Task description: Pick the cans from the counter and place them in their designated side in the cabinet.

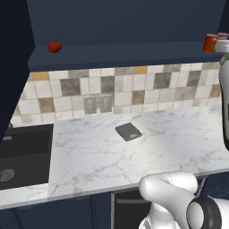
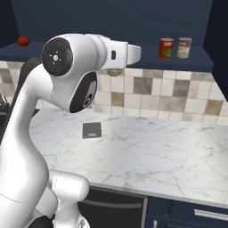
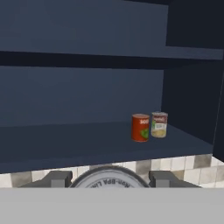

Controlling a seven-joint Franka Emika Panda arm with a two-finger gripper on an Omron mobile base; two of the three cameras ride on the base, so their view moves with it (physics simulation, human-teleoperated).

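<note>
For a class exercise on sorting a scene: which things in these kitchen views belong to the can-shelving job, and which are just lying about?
Job: held can in the hand; red can; yellow-labelled can; cabinet shelf; counter.
Lying about: red lump; dark flat slab; sink; wall switches.

Two cans (image 2: 175, 48) side by side at the right end of the cabinet (image 2: 111, 18) shelf, above the counter (image 2: 147, 151).
</note>
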